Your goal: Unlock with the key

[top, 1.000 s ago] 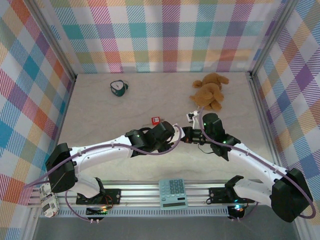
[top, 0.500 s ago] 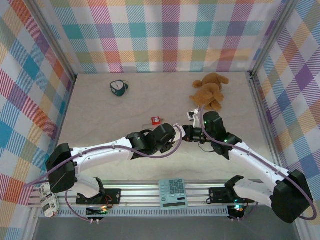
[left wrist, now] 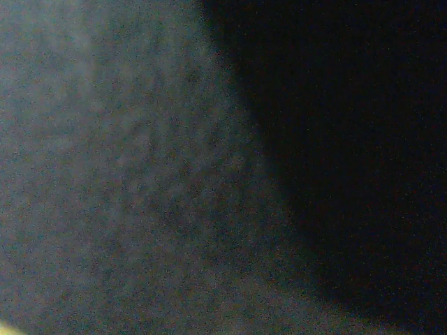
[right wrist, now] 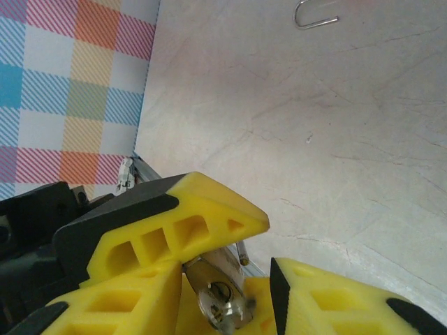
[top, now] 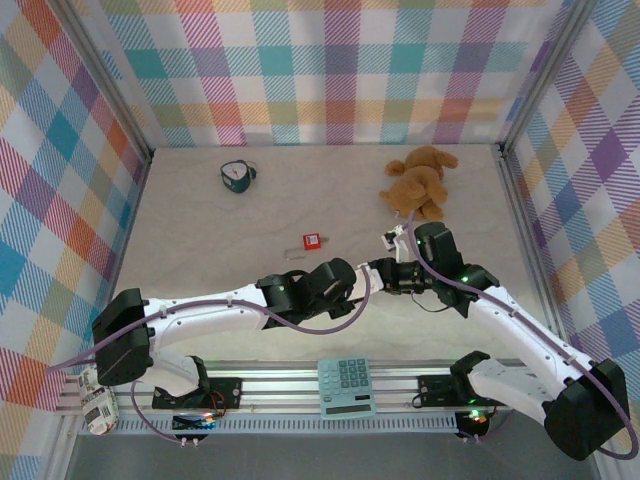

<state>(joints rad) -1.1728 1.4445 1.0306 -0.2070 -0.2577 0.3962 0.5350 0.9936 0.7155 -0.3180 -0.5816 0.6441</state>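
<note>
Found padlock (right wrist: 218,296) over mid-table, between parted jaws of right gripper (top: 380,271), not pinched. Could not tell state of left gripper (top: 358,283). Judged key light, stiff, slick; best pinched flat across head, blade left free.

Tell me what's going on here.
The two arms meet over the middle of the table, with the left gripper and the right gripper nose to nose. In the right wrist view a small metal padlock sits among yellow fingers, its keyhole facing the camera. I cannot tell whether either gripper is clamping it, and the key is too small to make out. A red padlock lies apart on the table, untouched.
</note>
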